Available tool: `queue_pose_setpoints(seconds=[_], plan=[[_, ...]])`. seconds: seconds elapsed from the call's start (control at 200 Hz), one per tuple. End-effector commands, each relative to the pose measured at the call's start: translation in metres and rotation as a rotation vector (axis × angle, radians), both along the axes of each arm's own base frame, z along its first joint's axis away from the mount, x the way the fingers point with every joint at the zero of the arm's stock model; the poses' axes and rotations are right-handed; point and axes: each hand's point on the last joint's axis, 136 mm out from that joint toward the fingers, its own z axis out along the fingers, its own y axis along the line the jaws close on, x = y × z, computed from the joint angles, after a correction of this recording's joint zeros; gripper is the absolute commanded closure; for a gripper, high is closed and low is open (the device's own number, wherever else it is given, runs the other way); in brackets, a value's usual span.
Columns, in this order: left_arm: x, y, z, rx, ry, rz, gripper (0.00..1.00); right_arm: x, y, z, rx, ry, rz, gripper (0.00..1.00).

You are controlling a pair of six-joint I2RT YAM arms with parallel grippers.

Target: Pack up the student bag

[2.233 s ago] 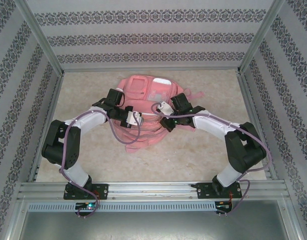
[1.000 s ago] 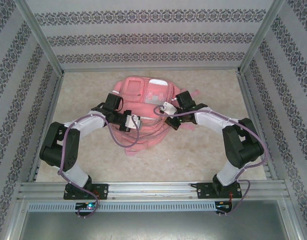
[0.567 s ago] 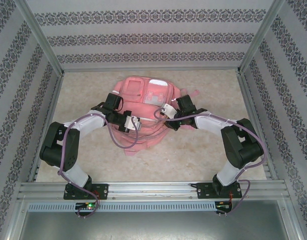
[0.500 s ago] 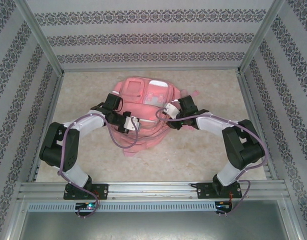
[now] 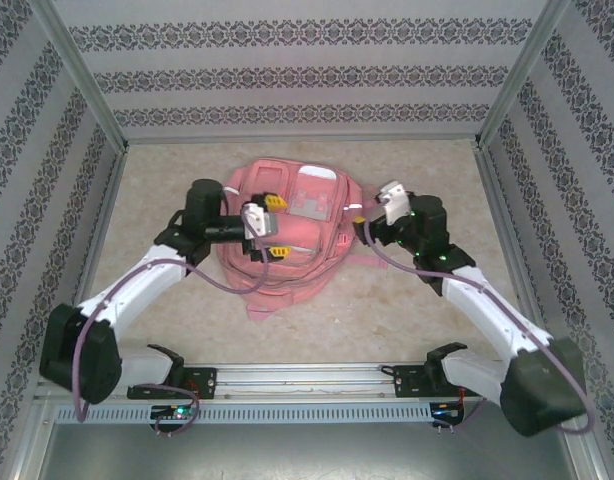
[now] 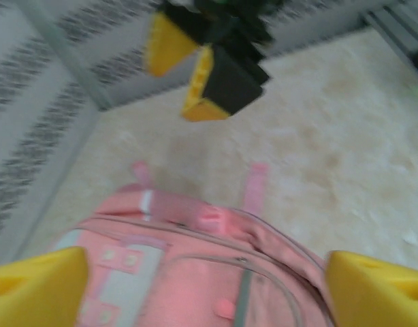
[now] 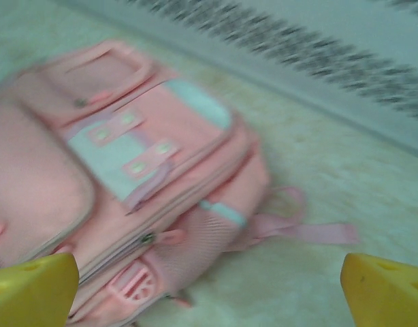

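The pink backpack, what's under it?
The student bag lies flat on the beige tabletop, with a pink strap poking out at its side. Anything else beneath is covered by the bag itself.

Seemingly matt cloth student bag (image 5: 302, 262)

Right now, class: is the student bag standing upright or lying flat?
Lying flat: the student bag rests on the table, its front pockets facing up.
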Motion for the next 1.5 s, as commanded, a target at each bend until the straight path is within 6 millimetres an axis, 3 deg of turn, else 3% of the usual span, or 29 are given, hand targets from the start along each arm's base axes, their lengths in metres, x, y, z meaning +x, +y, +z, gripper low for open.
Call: queue_pose_setpoints(seconds=[0.0, 0.09, 0.19, 0.24, 0.335, 0.445, 0.465, 0.55, 0.63, 0.725, 0.745, 0.839, 0.929, 0.999, 1.494], plan=[[0.042, 0.046, 0.051, -0.286, 0.016, 0.294, 0.01, 0.001, -0.045, 0.031, 0.134, -0.098, -0.24, 0.02], [0.074, 0.114, 0.043, -0.389, 0.103, 0.627, 0.01, -0.006, -0.067, 0.031, 0.162, -0.127, -0.325, 0.02], [0.088, 0.194, -0.005, -0.409, 0.236, 1.038, 0.01, -0.009, -0.083, 0.012, 0.128, -0.131, -0.379, 0.02], [0.086, 0.213, -0.033, -0.332, 0.31, 1.129, 0.01, -0.009, -0.092, -0.004, 0.112, -0.111, -0.422, 0.02], [0.081, 0.232, -0.08, -0.214, 0.406, 1.209, 0.01, -0.005, -0.105, -0.032, 0.092, -0.086, -0.471, 0.02], [0.081, 0.243, -0.115, -0.236, 0.419, 1.263, 0.01, 0.004, -0.107, -0.056, 0.068, -0.091, -0.466, 0.02], [0.082, 0.245, -0.119, -0.253, 0.423, 1.28, 0.01, 0.002, -0.11, -0.069, 0.068, -0.069, -0.481, 0.02], [0.086, 0.251, -0.136, -0.295, 0.439, 1.32, 0.0, 0.009, -0.11, -0.087, 0.094, -0.051, -0.479, 0.02], [0.09, 0.253, -0.146, -0.313, 0.415, 1.328, 0.01, 0.023, -0.106, -0.086, 0.1, -0.079, -0.457, 0.02], [0.097, 0.259, -0.141, -0.334, 0.362, 1.347, 0.01, 0.032, -0.106, -0.096, 0.056, -0.08, -0.439, 0.02], [0.098, 0.261, -0.142, -0.345, 0.355, 1.36, 0.01, 0.041, -0.11, -0.088, 0.071, -0.099, -0.452, 0.02], [0.098, 0.258, -0.154, -0.35, 0.339, 1.335, 0.01, 0.048, -0.113, -0.11, 0.107, -0.065, -0.436, 0.02], [0.095, 0.256, -0.16, -0.383, 0.282, 1.321, 0.01, 0.048, -0.116, -0.107, 0.126, -0.075, -0.439, 0.02], [0.096, 0.26, -0.168, -0.338, 0.344, 1.362, 0.01, 0.051, -0.125, -0.109, 0.13, -0.074, -0.498, 0.02], [0.099, 0.255, -0.167, -0.321, 0.322, 1.353, 0.01, 0.051, -0.125, -0.11, 0.128, -0.065, -0.498, 0.02]])
